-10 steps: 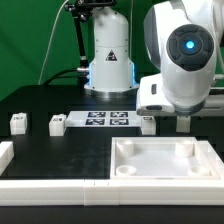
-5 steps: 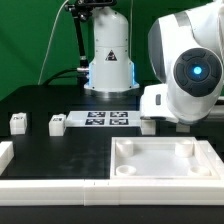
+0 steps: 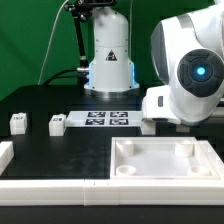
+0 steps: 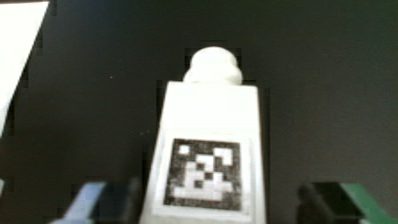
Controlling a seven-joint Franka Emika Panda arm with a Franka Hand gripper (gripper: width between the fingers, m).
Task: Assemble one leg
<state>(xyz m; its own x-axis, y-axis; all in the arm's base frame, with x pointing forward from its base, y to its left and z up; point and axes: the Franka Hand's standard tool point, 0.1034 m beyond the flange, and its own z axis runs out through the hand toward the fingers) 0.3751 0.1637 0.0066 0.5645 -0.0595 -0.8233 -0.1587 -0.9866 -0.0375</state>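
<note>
In the exterior view the bulky white robot arm (image 3: 195, 75) fills the exterior view's right and hides the jaws completely, so from here I cannot tell how they stand. Under its lower edge a small white plastic leg (image 3: 147, 124) with a black-and-white tag peeks out, lying on the black bench (image 3: 40, 100) just beside the end of the thin flat white marker board (image 3: 105, 119) and near the back rim of the large white square tray-like piece (image 3: 116, 160). Two more small white tagged legs (image 3: 17, 121) (image 3: 56, 123) lie well apart from it, toward the exterior view's left.

In the wrist view another leg (image 4: 214, 140), the one farther right under the arm, lies flat between the two dark fingertips (image 4: 331, 196), its square tag facing the camera and a rounded white peg (image 4: 214, 65) on its far end. The jaws are apart, one on each side, with dark bench showing in both gaps, so nothing is gripped yet. A strip of white (image 4: 18, 60) shows at the frame's edge; I cannot tell what it is.

The likely trouble is in the closing: if one side meets the light block first, it could nudge or tip it instead of clamping it squarely. A low hold might also let it pivot when lifted. With the board and the tray rim so near, a careless carry could clip either, though nothing stands between the jaws and the leg itself
</note>
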